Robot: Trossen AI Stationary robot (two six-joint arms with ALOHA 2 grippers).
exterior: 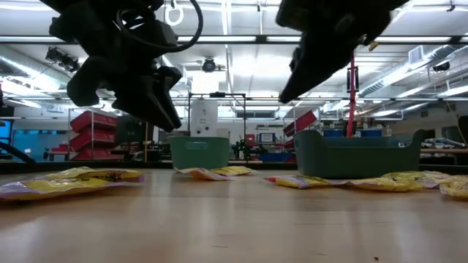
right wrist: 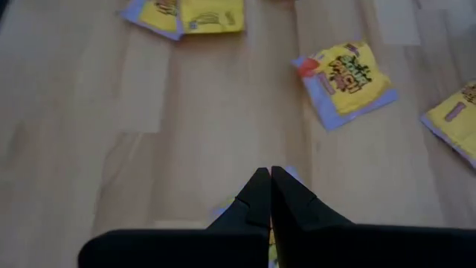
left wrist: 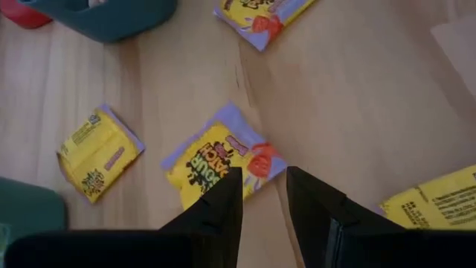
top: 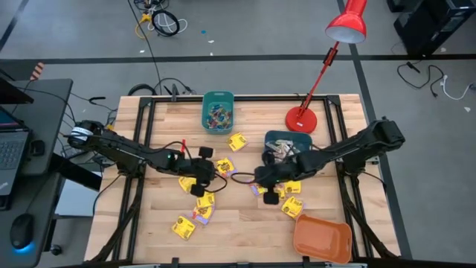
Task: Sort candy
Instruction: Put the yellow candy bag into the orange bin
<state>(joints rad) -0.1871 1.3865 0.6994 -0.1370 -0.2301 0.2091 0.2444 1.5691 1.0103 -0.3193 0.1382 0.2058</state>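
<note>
Mid-sort at my counter [top: 245, 223]: the far-edge teal bin [top: 218, 110] and dark bin [top: 286, 143] hold candy, the near-right orange bin [top: 322, 238] looks bare. Yellow packets [top: 202, 206] litter the middle. Left pincer [left wrist: 260, 201] hangs part-open over one; right pincer [right wrist: 270, 197] hovers pinched closed, empty.

Yellow candy packets [top: 184, 227] scattered flat mid-table; small colourful candy pieces [top: 218, 116] in the teal bin
</note>
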